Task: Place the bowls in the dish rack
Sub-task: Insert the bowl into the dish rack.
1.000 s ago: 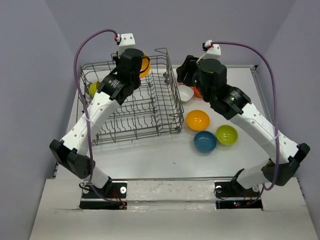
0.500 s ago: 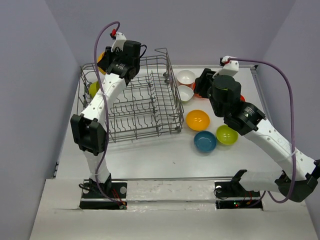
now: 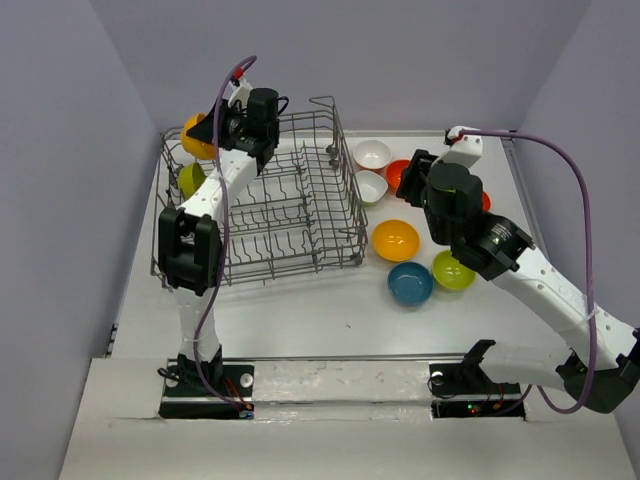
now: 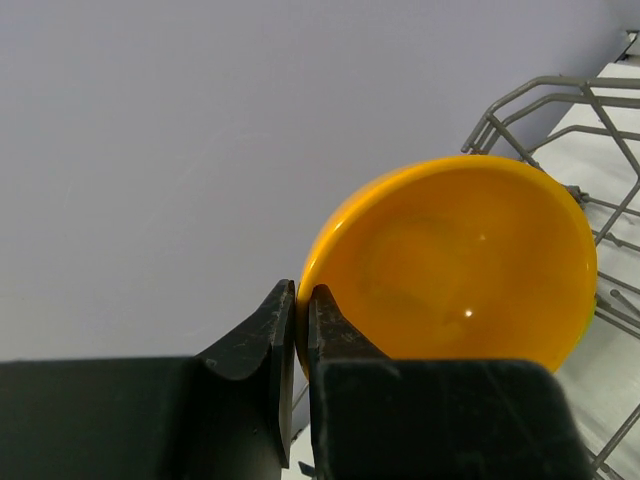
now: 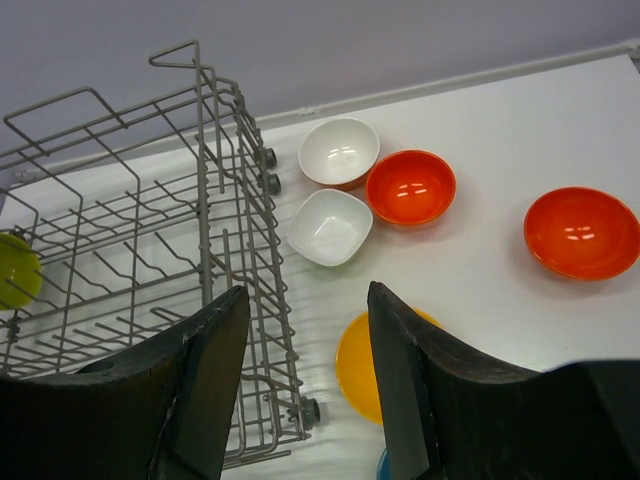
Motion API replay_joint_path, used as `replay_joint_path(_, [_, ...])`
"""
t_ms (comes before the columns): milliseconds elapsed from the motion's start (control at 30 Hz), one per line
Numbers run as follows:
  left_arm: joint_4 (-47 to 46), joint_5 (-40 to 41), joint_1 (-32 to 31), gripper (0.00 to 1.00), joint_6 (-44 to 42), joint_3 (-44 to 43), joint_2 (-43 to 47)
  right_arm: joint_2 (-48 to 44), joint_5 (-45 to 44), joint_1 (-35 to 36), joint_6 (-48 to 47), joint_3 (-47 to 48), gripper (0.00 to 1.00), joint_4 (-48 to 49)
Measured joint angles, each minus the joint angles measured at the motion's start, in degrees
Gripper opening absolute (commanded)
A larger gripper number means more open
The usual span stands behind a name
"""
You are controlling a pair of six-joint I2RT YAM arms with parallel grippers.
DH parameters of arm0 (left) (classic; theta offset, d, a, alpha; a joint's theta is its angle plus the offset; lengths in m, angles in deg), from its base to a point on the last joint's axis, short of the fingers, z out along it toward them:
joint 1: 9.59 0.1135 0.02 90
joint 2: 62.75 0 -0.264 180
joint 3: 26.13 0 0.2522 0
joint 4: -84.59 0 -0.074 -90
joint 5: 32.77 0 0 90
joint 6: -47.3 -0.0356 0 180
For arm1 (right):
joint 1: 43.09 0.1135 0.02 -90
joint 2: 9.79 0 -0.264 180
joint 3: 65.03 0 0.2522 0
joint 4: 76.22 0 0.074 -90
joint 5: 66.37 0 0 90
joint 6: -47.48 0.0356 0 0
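Observation:
My left gripper (image 3: pixel 216 131) is shut on the rim of an orange-yellow bowl (image 3: pixel 196 138) (image 4: pixel 460 270), held on edge above the far left corner of the dish rack (image 3: pixel 300 215). A lime green bowl (image 3: pixel 189 179) stands inside the rack at its left end. My right gripper (image 5: pixel 305 310) hangs open and empty above the table just right of the rack. Below it lie two white bowls (image 5: pixel 340 152) (image 5: pixel 330 226), two red-orange bowls (image 5: pixel 410 187) (image 5: pixel 582 232) and an orange-yellow bowl (image 5: pixel 356 366).
A teal bowl (image 3: pixel 410 284) and a lime green bowl (image 3: pixel 454 270) sit on the table near my right arm. The rack's tall wire side (image 5: pixel 222 180) and loop handle (image 3: pixel 326 108) rise between the two arms. Purple walls close in the back and sides.
My left arm has swung left and slightly down with the orange-yellow bowl, from the rack's back middle to its far left corner. My right arm has drawn back to the right, uncovering the bowls.

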Motion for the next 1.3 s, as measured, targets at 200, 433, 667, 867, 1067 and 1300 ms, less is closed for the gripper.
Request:
replay_joint_path(200, [-3.02,0.50,0.44,0.00,-3.10,1.86,-2.19,-0.17,-0.13,0.00,0.24,-0.90,0.56,-0.09])
replay_joint_path(433, [-4.94,0.68,0.72,0.00,-5.03,4.31,-3.32,-0.24,-0.11,0.00,0.70,-1.36,0.57,0.02])
replay_joint_path(667, [-6.69,0.79,0.72,0.00,-6.10,4.96,-4.00,-0.24,-0.07,0.00,1.09,-2.75,0.57,-0.02])
replay_joint_path(867, [-7.69,1.11,0.33,0.00,-6.82,5.16,-5.79,-0.26,-0.09,0.00,1.14,-2.75,0.57,0.04])
replay_joint_path(1067, [-8.98,1.18,-0.87,0.00,-7.85,5.77,-7.50,-0.33,-0.07,0.00,1.14,-3.13,0.57,0.13])
replay_joint_path(1300, [-9.97,1.31,-1.27,0.00,-8.72,5.81,-8.00,-0.55,-0.07,0.00,1.18,-3.82,0.57,0.07])
